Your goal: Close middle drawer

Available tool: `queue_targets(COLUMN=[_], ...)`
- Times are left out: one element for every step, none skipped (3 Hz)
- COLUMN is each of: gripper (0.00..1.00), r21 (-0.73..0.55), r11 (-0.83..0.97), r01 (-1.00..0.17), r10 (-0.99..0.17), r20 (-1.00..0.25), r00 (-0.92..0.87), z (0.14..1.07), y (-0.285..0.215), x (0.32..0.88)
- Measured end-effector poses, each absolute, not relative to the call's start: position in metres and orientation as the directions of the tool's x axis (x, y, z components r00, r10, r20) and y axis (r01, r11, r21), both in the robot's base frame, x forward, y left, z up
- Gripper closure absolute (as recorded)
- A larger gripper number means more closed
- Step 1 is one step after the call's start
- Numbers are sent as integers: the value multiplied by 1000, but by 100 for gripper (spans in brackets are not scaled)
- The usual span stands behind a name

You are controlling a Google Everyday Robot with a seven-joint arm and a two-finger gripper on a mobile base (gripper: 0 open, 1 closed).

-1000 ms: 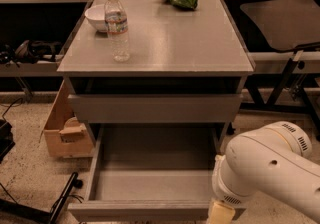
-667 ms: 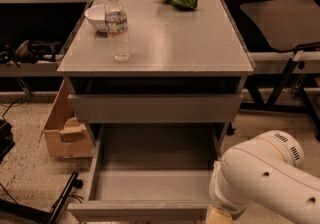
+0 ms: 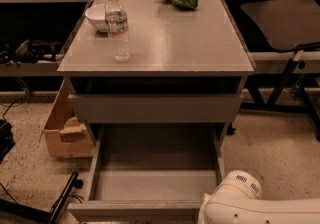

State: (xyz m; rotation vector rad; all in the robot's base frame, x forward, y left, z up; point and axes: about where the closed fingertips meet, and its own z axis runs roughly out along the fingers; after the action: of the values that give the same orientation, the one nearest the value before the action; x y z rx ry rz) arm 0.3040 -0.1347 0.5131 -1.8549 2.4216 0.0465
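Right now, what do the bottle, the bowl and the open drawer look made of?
Bottle: clear plastic, see-through with label. Bowl: white, smooth, ceramic or plastic. Open drawer: matt grey, maybe painted metal or laminate. Gripper is out of view; only the white arm shows lower right.

No lettering can be read: the label [image 3: 116, 20] of the water bottle [image 3: 120, 45] on the surface [image 3: 180, 43] is illegible. Claw out of frame; white arm [image 3: 255, 209] at lower right.

Smooth white rounded arm shell [image 3: 270, 213], domed joint cap [image 3: 242, 186] with a small grille of dark vent slots, just right of the open middle drawer [image 3: 150, 184] front corner, gripper out of view.
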Motion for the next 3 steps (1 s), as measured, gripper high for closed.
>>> queue_targets(gripper=[19, 41, 64], r21=[10, 1, -50], r11=[275, 276, 255], r01=[-961, -961, -966], r10=[-957, -957, -965], r20=[-90, -88, -85], r00=[-275, -275, -250], z=[458, 431, 425], y=[-134, -137, -141], x=[302, 306, 310])
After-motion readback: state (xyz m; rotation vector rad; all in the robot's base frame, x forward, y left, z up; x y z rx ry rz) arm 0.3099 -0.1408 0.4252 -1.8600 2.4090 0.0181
